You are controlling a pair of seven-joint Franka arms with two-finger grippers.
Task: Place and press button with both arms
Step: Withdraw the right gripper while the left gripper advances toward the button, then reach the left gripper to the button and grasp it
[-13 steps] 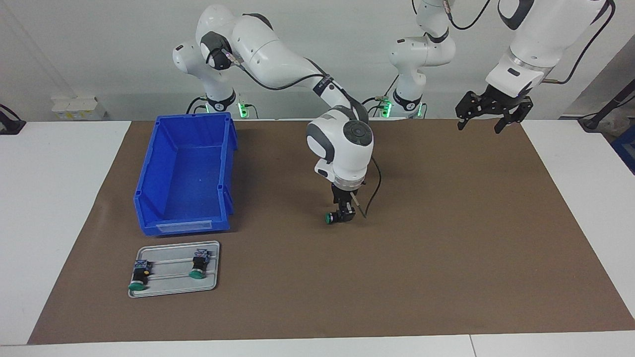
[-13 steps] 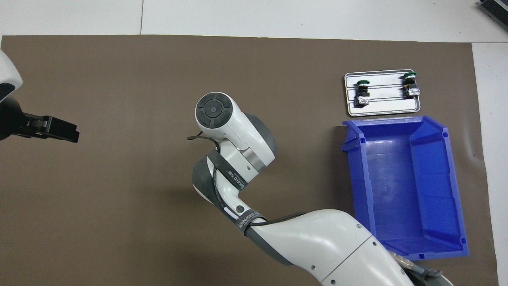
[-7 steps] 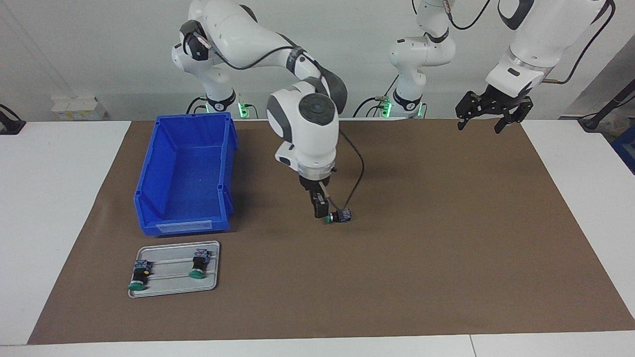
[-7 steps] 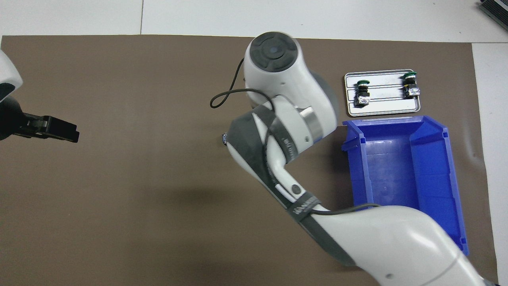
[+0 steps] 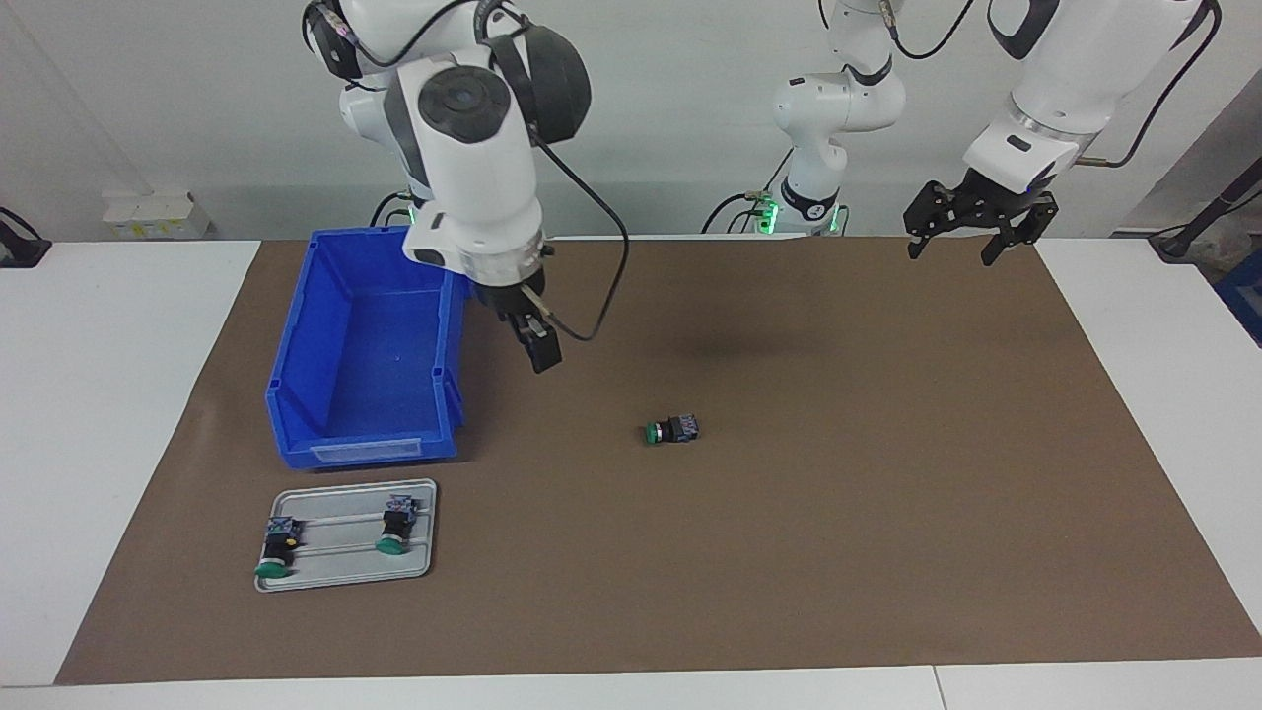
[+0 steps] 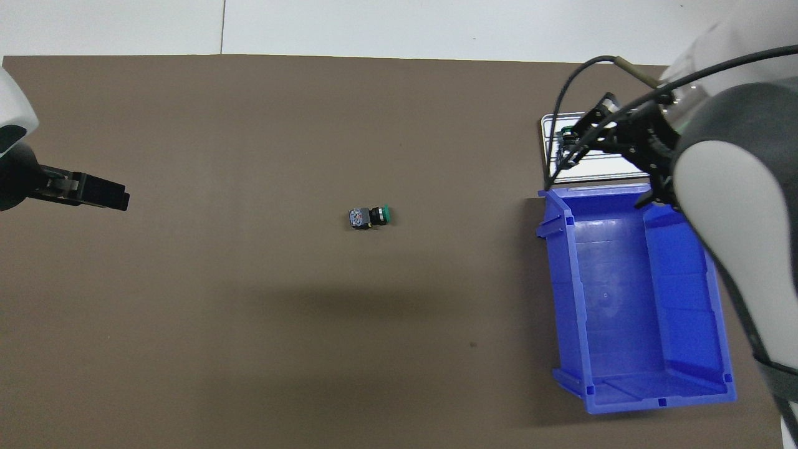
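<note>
The button (image 5: 672,430) lies on its side in the middle of the brown mat (image 5: 887,493), green cap toward the right arm's end; it also shows free in the overhead view (image 6: 369,216). My right gripper (image 5: 540,347) hangs raised over the mat beside the blue bin, open and holding nothing. From overhead its spread fingers cover part of the tray. My left gripper (image 5: 953,247) waits in the air over the mat near its edge at the left arm's end, open and empty; the overhead view shows it as a black tip (image 6: 93,193).
A blue bin (image 5: 365,449) stands empty at the right arm's end. Farther from the robots, a small metal tray (image 5: 345,580) carries two more green-capped buttons (image 5: 274,547) (image 5: 396,528). White table (image 5: 118,394) surrounds the mat.
My right gripper let go of the button, rose and swung toward the blue bin. The button stayed where it was set on the mat. The left arm has hardly moved.
</note>
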